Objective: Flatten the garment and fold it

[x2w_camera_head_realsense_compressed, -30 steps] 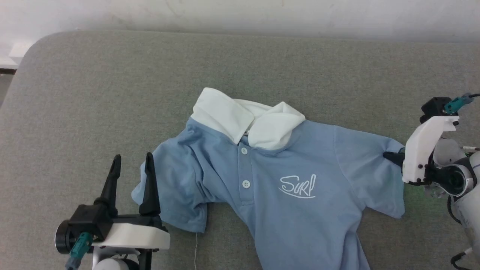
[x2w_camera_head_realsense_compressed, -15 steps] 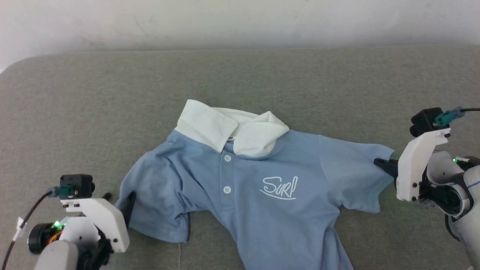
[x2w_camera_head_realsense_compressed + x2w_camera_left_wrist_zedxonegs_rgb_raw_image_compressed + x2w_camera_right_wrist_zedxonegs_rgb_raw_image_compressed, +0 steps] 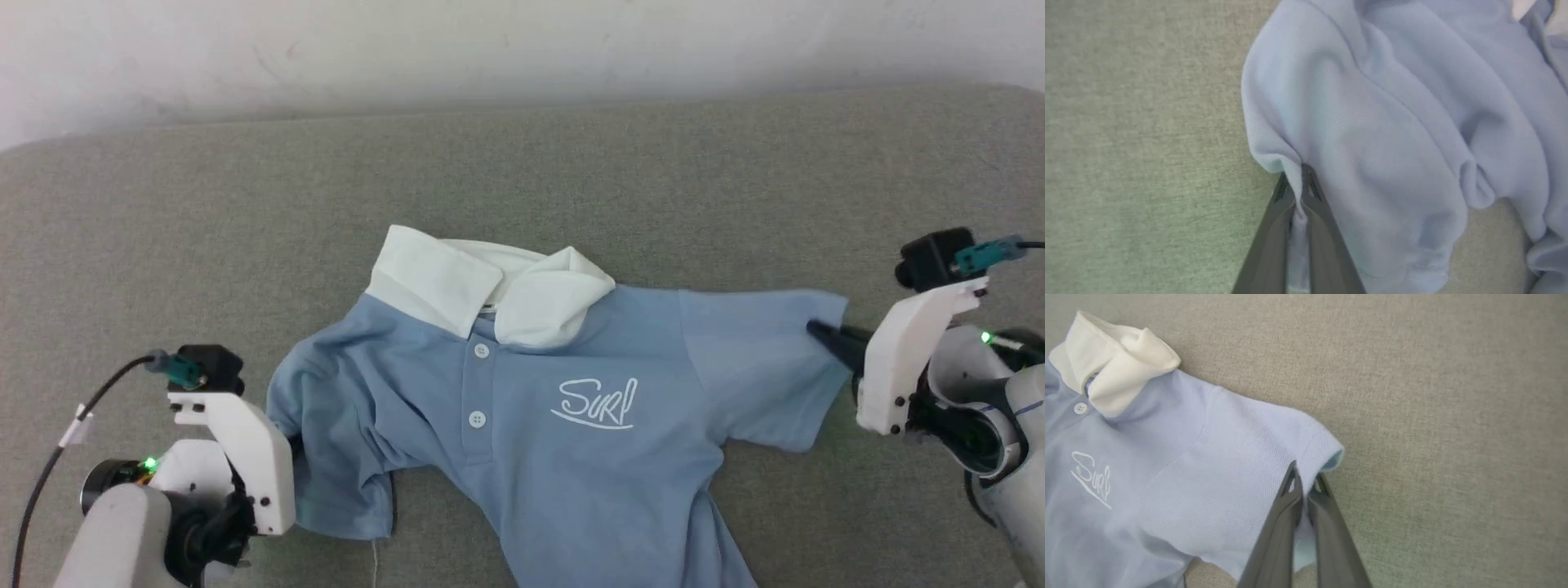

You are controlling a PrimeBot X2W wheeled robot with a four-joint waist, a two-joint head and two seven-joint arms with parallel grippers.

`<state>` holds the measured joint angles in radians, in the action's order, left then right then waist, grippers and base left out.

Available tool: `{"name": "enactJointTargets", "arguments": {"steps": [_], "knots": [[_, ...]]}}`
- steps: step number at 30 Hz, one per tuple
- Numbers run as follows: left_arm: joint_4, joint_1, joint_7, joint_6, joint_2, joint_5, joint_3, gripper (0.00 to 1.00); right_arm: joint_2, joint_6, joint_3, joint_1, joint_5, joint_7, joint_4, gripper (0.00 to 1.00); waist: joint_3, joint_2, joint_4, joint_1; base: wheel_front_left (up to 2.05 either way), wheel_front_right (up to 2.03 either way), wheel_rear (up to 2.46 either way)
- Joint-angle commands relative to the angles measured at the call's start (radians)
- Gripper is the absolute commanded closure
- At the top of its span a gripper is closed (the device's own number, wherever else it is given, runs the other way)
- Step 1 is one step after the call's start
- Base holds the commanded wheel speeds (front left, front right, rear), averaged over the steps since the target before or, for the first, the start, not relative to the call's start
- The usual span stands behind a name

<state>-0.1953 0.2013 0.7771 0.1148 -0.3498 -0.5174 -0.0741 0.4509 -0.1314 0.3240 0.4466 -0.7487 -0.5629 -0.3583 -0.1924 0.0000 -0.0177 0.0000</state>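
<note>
The light blue polo shirt (image 3: 571, 465) lies face up on the grey surface, with its white collar (image 3: 482, 290), white lettering (image 3: 594, 403) and placket buttons (image 3: 482, 351) showing. My left gripper (image 3: 292, 445) is shut on the edge of the crumpled sleeve (image 3: 1392, 122) at the shirt's left side; the cloth is pinched between the fingertips of that gripper (image 3: 1295, 179). My right gripper (image 3: 818, 330) is shut on the hem of the other sleeve (image 3: 1229, 457), and this gripper (image 3: 1304, 477) holds it near the corner. The shirt's lower part runs out of the head view.
The grey fabric surface (image 3: 245, 212) reaches back to a pale wall (image 3: 490, 41). A loose white thread (image 3: 374, 563) hangs below the left sleeve. A dark cable (image 3: 49, 474) loops beside my left wrist.
The head camera has shifted. My left gripper went from open with fingers upright beside the left sleeve to low and shut on its edge. The right sleeve now lies straighter, still held.
</note>
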Motion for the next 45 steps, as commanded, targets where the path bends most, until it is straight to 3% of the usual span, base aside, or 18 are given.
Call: {"name": "enactJointTargets", "arguments": {"steps": [1,8,12,17,22,29,35,45], "knots": [[-0.005,-0.022,-0.015,0.012,0.02,0.013,-0.026,1.0,0.009,0.001,-0.008,0.01,0.015,0.03,0.013,1.0,0.013,0.0,-0.001,0.0,0.0,0.0,0.0],[0.081,0.161,-0.245,-0.04,-0.058,0.169,0.016,1.0,0.055,0.001,-0.095,0.082,0.129,0.194,0.046,1.0,0.059,0.0,-0.004,0.0,0.0,0.0,0.0],[0.055,0.336,-0.333,-0.069,-0.055,0.217,0.018,1.0,0.073,0.001,-0.151,0.185,0.193,0.25,0.027,1.0,0.057,0.0,0.007,0.0,0.0,0.0,0.0],[-0.083,0.582,-0.434,-0.063,-0.049,0.265,-0.012,1.0,0.079,0.001,-0.173,0.381,0.278,0.356,-0.027,1.0,0.012,0.0,0.033,0.0,0.0,0.0,0.0],[-0.249,0.825,-0.601,-0.071,-0.05,0.324,-0.033,1.0,0.072,0.001,-0.167,0.621,0.359,0.524,-0.12,1.0,-0.052,0.0,0.061,0.0,0.0,0.0,0.0],[-0.417,1.107,-0.801,-0.085,-0.054,0.367,-0.042,1.0,0.051,0.001,-0.105,0.885,0.407,0.693,-0.246,1.0,-0.132,0.0,0.081,0.0,0.0,0.0,0.0],[-0.542,1.182,-0.873,-0.066,-0.047,0.364,-0.057,1.0,0.033,0.001,0.005,0.956,0.363,0.753,-0.337,1.0,-0.182,0.0,0.073,0.0,0.0,0.0,0.0],[-0.698,1.094,-0.943,-0.024,-0.015,0.31,-0.064,1.0,-0.014,0.001,0.177,0.893,0.213,0.787,-0.423,1.0,-0.222,0.0,0.06,0.0,0.0,0.0,0.0]]}}
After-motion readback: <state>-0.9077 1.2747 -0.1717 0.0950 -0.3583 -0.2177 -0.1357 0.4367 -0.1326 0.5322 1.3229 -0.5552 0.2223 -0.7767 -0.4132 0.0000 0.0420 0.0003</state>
